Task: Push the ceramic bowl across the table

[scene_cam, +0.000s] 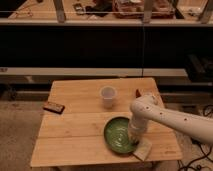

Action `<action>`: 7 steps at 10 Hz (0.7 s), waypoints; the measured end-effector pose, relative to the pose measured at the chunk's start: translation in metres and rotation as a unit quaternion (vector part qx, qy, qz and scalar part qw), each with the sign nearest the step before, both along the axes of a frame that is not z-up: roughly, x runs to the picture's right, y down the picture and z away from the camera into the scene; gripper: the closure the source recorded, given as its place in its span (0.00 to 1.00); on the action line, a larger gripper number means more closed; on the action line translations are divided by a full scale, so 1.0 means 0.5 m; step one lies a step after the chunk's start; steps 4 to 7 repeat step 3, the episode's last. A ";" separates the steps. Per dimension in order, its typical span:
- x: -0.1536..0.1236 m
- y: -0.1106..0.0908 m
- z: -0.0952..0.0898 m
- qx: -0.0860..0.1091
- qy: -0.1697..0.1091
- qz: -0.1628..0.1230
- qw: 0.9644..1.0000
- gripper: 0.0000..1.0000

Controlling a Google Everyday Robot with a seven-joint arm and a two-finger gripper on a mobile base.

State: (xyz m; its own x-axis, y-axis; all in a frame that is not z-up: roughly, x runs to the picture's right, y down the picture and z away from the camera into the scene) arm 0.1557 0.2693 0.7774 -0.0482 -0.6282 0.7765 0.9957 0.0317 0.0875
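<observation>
Ceramic bowl [119,134]: upright, mouth up, round so no long axis, on table [75,130] front-right. Hand [136,136] at bowl's right rim, pointing down. White cup [107,96] behind bowl, apart.

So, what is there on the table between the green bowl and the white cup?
Nothing: the camera view shows only bare planks of the table between the ceramic bowl and the white cup. The gripper is at the bowl's right rim.
</observation>
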 end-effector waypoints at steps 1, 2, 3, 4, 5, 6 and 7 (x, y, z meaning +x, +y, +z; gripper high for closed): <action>-0.003 0.000 -0.001 0.000 -0.002 0.010 1.000 0.73; -0.017 -0.010 0.001 0.007 -0.013 0.024 1.000 0.71; -0.018 -0.011 0.001 0.007 -0.014 0.023 1.000 0.71; -0.018 -0.011 0.001 0.007 -0.014 0.023 1.000 0.71; -0.018 -0.011 0.001 0.007 -0.014 0.023 1.000 0.71; -0.018 -0.011 0.001 0.007 -0.014 0.023 1.000 0.71; -0.018 -0.011 0.001 0.007 -0.014 0.023 1.000 0.71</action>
